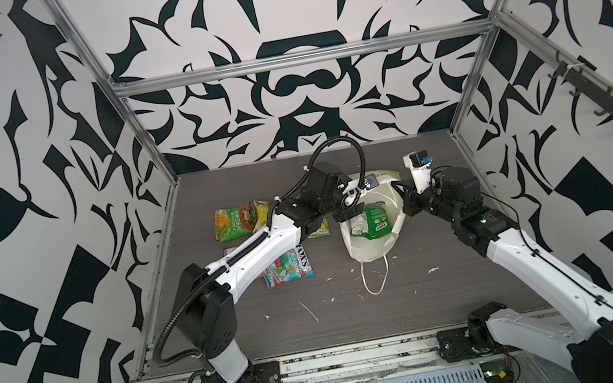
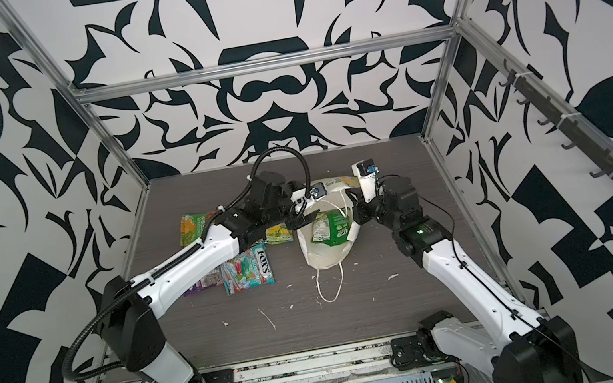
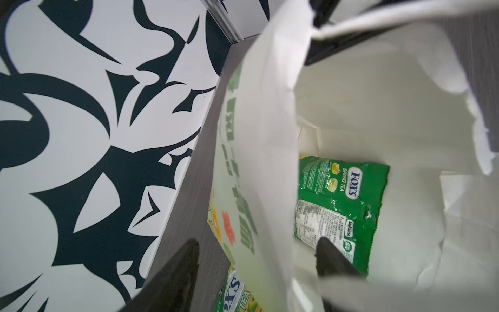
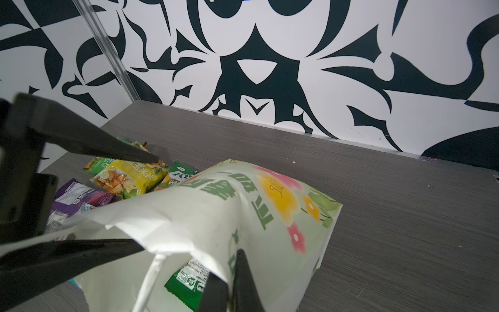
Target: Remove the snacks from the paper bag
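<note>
Trailing toward the lower middle of both top views, a loose cord handle lies slack on the table, so nothing lifts the paper bag by it. The bag lies tipped over just above, its mouth gaping toward the camera. Inside, near the centre of the frame, one green packet rests against the lower wall, seemingly the last of the snacks left to take out. At the bag's right rim the right claw is closed on the paper, most likely holding the mouth wide so the other arm can reach in. At the left rim the left claw stands open with one finger inside, over the packet's end, and the other outside, so the bag's wall runs between them. Whether the inner finger touches the packet I cannot tell. It would probably need to shift fully inside before closing, or it would nip paper. Further left lie the packets already out: a teal and red packet, a purple packet partly under the arm, and yellow and green packets farthest back
</note>
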`<state>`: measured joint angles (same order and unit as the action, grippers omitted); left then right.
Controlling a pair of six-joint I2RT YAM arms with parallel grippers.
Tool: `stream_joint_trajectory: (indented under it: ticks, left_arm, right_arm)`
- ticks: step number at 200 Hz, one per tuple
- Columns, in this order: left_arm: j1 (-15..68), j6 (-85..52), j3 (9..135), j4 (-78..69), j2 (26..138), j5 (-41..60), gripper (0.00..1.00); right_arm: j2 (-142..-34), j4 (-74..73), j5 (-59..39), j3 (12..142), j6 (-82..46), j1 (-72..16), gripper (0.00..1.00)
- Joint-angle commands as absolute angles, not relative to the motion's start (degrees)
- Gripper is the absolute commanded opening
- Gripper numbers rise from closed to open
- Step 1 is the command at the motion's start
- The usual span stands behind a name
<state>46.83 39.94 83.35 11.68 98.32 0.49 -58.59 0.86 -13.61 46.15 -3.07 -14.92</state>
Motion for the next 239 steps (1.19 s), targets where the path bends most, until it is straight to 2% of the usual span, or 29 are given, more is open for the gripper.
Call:
stream_joint_trajectory:
  ticks: [1,16,35,71,94,142,153,176,189,213,239]
  left_arm:
    - [46.6,42.1,86.4,13.1,99.0,2.6,0.58]
    - [46.6,42.0,87.0,13.4,99.5,2.8,0.41]
    - [47.0,41.8,87.7,14.1,100.0,2.5,0.27]
    - [47.8,41.2,88.0,14.0,101.1,-0.2,0.18]
    - [47.9,39.4,88.9,12.5,103.4,-3.7,0.16]
    - [48.0,36.6,96.9,11.9,111.1,-10.3,0.08]
    - [48.1,35.4,99.6,12.9,112.7,-11.1,0.07]
    - [48.2,33.2,102.4,13.6,114.7,-11.5,0.03]
    - [48.3,32.0,103.0,14.0,115.2,-11.0,0.02]
    - [48.8,30.0,103.7,15.1,115.5,-11.3,0.00]
    - [49.2,27.8,104.1,16.6,115.6,-11.0,0.00]
  right_arm:
    - [-58.9,-3.2,-15.7,48.0,-2.1,-13.8,0.00]
    - [-60.0,-4.4,-16.1,48.0,-2.2,-12.8,0.00]
    - [-62.2,-4.8,-17.0,49.0,-2.1,-11.7,0.00]
    - [-66.4,-6.0,-18.2,51.1,-0.5,-10.8,0.00]
    - [-69.3,-8.7,-18.2,51.8,-0.4,-10.2,0.00]
    - [-77.0,-12.0,-19.1,56.6,-0.5,-9.1,0.00]
    - [-77.4,-12.0,-18.5,57.1,-1.5,-8.8,0.08]
    - [-74.7,-9.5,-12.9,57.2,-6.4,-8.8,0.32]
    - [-71.4,-7.9,-9.7,55.8,-9.6,-8.7,0.39]
    - [-63.5,-3.0,-4.2,51.9,-15.2,-8.7,0.43]
    - [-54.4,5.6,2.5,46.8,-23.3,-8.6,0.43]
